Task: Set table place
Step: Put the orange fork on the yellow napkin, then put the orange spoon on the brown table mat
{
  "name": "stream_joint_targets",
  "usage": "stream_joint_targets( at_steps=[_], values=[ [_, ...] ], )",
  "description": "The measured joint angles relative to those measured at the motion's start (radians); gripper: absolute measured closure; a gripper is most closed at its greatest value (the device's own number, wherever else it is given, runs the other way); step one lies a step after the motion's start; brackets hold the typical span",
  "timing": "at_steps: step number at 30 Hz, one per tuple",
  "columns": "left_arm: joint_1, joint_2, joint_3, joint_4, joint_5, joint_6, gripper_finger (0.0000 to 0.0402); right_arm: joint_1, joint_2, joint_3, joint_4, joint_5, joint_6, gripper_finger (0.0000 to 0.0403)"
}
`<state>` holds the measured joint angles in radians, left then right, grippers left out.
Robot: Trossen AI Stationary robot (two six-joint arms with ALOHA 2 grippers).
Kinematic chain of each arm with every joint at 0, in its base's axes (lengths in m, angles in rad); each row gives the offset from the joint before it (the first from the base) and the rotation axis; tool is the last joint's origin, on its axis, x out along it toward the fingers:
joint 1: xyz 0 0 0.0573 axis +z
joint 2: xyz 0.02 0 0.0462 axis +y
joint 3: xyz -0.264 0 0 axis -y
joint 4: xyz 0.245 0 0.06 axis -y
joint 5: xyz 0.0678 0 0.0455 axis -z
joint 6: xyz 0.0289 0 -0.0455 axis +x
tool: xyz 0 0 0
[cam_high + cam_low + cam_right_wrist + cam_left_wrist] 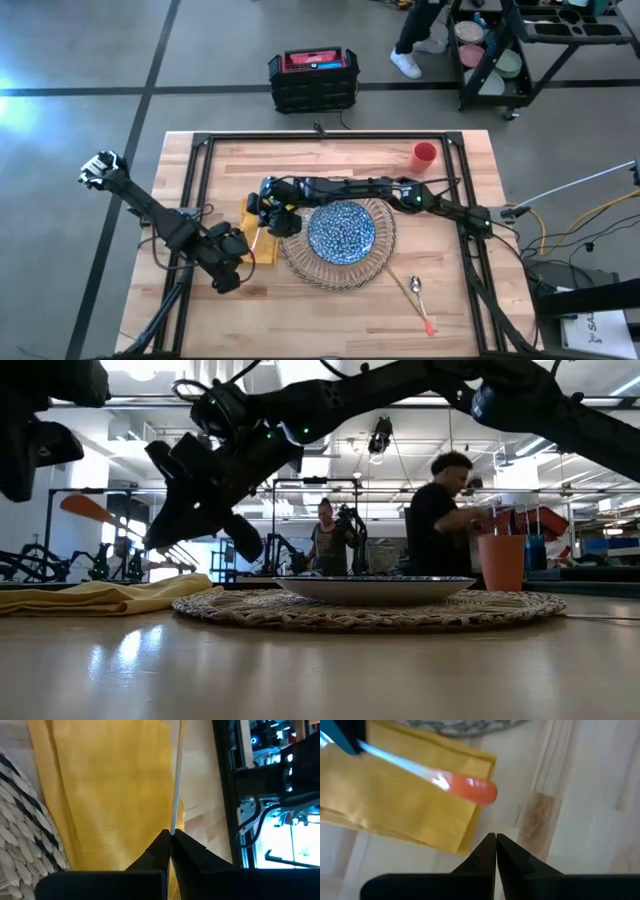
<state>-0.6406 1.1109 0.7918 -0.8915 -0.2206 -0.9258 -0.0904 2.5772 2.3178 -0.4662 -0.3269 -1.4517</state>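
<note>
A blue-patterned plate [342, 228] sits on a wide round ribbed charger [335, 268]. To the charger's left a folded yellow napkin [262, 244] lies flat on the table [330, 160]. My right gripper [266, 218] reaches over the napkin and is shut on an orange-handled piece of cutlery [420, 767]. My left gripper [496, 839] is shut, holds nothing, and hovers over bare wood by the napkin's near corner. A small red cup [424, 154] stands at the far right. A second orange-handled piece of cutlery [421, 301] lies at the near right. My right gripper pinches the cutlery's thin metal part [173, 822] between its two fingers, and the piece runs straight on past the fingertips. Its orange handle end [476, 790] is free. The cutlery hangs clear above the napkin [110, 795].
A black frame rail [320, 137] runs around the tabletop. Bare wood shows at the near left and far middle of the table. Beyond the table are a black crate [313, 78], a cart [530, 50] and people [440, 510] in the room.
</note>
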Motion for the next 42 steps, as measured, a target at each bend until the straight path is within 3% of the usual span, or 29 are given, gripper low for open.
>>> stream_joint_targets(
  at_steps=[7, 17, 20, 24, 27, 34, 38, 42],
  values=[
    [0.000, 0.002, 0.000, -0.003, -0.006, 0.013, 0.0402, -0.008, 0.004, 0.002, 0.004, 0.010, 0.029, 0.0382],
    [0.000, 0.014, -0.002, 0.000, -0.016, 0.023, 0.0402, -0.008, 0.003, 0.002, 0.006, 0.019, 0.069, 0.0282],
    [0.000, 0.021, -0.002, 0.003, -0.032, 0.026, 0.0402, -0.008, -0.005, 0.002, 0.005, 0.118, 0.091, 0.0261],
    [0.001, 0.032, -0.002, 0.011, -0.046, 0.026, 0.0402, 0.000, -0.034, 0.002, -0.043, 0.385, 0.252, 0.0248],
    [0.001, 0.041, -0.002, 0.019, -0.142, 0.028, 0.0402, 0.005, -0.073, 0.002, -0.187, 0.458, 0.400, 0.0247],
    [0.013, 0.042, -0.002, 0.111, -0.604, 0.055, 0.0402, 0.036, -0.198, 0.002, -0.628, 0.423, 0.859, 0.0276],
    [0.073, 0.044, -0.002, 0.212, -0.645, 0.054, 0.0402, 0.067, -0.251, -0.023, -0.847, 0.374, 1.022, 0.0304],
    [0.169, 0.062, -0.003, 0.240, -0.627, 0.130, 0.0402, 0.098, -0.318, -0.114, -0.911, 0.380, 1.105, 0.0331]
  ],
)
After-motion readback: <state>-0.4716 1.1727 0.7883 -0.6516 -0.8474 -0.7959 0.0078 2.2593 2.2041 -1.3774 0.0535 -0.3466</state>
